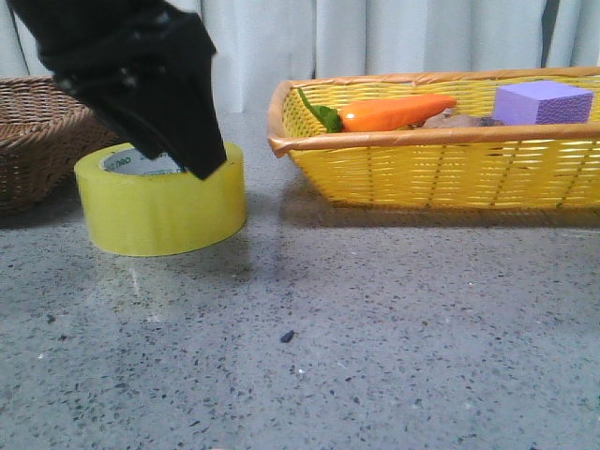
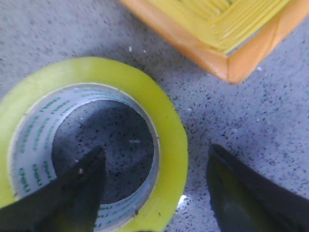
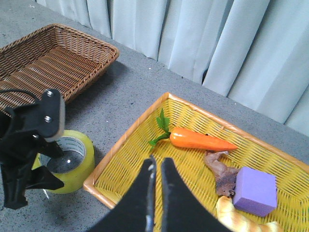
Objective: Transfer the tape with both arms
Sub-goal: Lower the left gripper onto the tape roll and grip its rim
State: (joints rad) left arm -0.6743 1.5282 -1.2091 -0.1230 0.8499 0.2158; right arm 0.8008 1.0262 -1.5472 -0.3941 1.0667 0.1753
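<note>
Your wide roll of glossy yellow tape with a white inner ring printed in green [image 1: 161, 202] lies flat on the speckled grey stone table [image 1: 375, 337], near the table's left side, between a brown wicker basket [image 1: 33, 131] on the left and a yellow woven basket with an orange rim [image 1: 422, 164] on the right. Your black left gripper [image 2: 154, 186] hangs directly over the roll with its jaws spread apart: in the left wrist view one finger [image 2: 79, 193] reaches down inside the roll's hollow centre, the other finger [image 2: 246, 198] sits outside, and the roll's yellow wall stands between them. You cannot tell whether either finger touches the tape. Your black right gripper [image 3: 157, 193] hovers high above the yellow basket, well apart from the tape, its two fingers pressed nearly together with nothing between them. Inside that basket lie an orange toy carrot with green leaves [image 3: 198, 139], a purple foam block [image 3: 256, 191] and a small brownish object [image 3: 219, 169] between them.
</note>
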